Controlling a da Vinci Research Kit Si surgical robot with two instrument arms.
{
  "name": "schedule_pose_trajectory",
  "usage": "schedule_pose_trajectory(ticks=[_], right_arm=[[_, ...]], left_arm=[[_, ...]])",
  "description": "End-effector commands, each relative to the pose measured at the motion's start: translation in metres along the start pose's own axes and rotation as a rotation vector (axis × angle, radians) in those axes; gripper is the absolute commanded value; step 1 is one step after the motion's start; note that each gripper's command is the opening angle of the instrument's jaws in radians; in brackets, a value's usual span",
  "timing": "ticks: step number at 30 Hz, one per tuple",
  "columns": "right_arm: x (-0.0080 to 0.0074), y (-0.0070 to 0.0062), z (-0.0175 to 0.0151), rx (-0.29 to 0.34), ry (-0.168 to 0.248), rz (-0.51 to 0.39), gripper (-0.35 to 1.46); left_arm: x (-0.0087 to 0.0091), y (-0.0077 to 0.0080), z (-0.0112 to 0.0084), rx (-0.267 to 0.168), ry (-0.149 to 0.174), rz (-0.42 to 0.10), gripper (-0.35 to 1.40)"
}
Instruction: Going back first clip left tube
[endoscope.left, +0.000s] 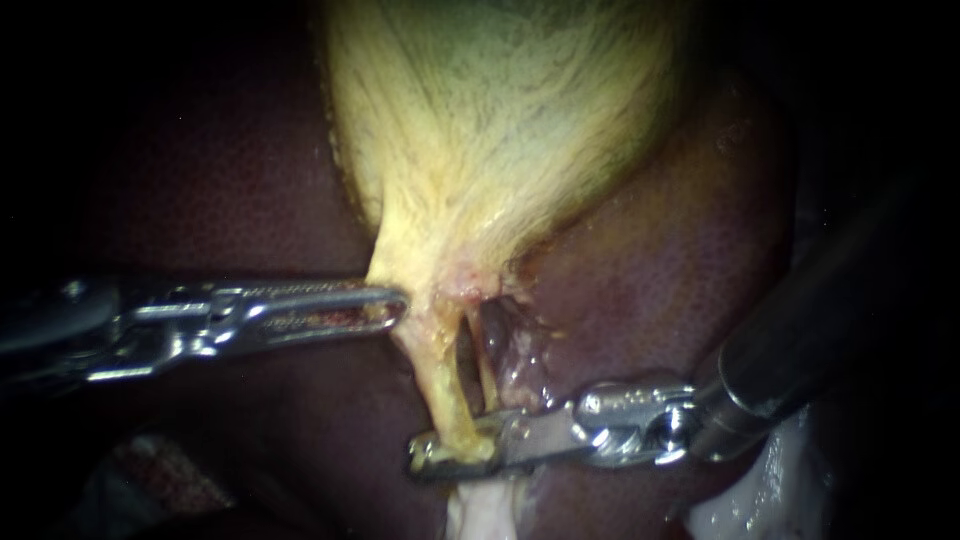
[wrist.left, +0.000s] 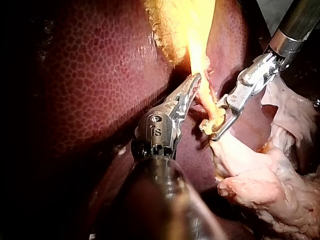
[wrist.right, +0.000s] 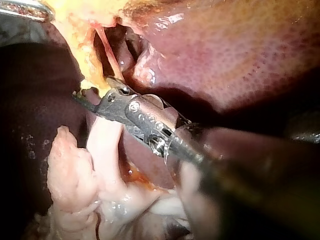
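The yellow gallbladder (endoscope.left: 500, 120) narrows to a neck that splits into two tubes. The left tube (endoscope.left: 447, 385) is thick and yellow, and the right tube (endoscope.left: 487, 365) is thin, with a dark gap between them. My left instrument (endoscope.left: 392, 303) reaches in level from the left, its jaws shut on the edge of the gallbladder neck; the left wrist view shows the same grip (wrist.left: 195, 82). My right instrument (endoscope.left: 440, 455) comes in from the lower right. Its open forked jaws straddle the lower end of the left tube (wrist.left: 212, 112). I see no clip clearly.
Dark red liver (endoscope.left: 680, 270) surrounds the gallbladder on both sides. Pale, wet, loose tissue (wrist.left: 260, 175) hangs below the tubes, under my right instrument's jaws (wrist.right: 87, 97). My left instrument's tip (wrist.right: 25, 10) shows at the far corner of the right wrist view.
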Motion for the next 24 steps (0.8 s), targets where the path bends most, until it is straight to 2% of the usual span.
schedule_pose_trajectory(ticks=[1, 5, 9, 13, 24], right_arm=[[0.0001, 0.0002, 0.0001, -0.003, 0.011, -0.031, 0.44], [0.0005, 0.0003, 0.0002, -0.033, 0.037, -0.094, 0.56], [0.0009, 0.0004, 0.0001, -0.057, 0.060, -0.155, 0.60], [0.0013, 0.0004, -0.0003, -0.064, 0.058, -0.210, 0.60], [0.0015, 0.0004, -0.0013, -0.072, 0.058, -0.247, 0.60]], left_arm=[[0.0000, 0.0000, 0.0000, 0.000, 0.000, 0.000, -0.35], [0.0000, 0.0000, 0.0000, 0.000, 0.000, 0.000, -0.35], [0.0000, -0.0002, -0.0001, -0.001, 0.000, 0.000, -0.35], [0.0000, -0.0003, -0.0002, -0.001, 0.000, 0.000, -0.35], [0.0000, -0.0003, -0.0003, -0.001, 0.000, 0.000, -0.35]])
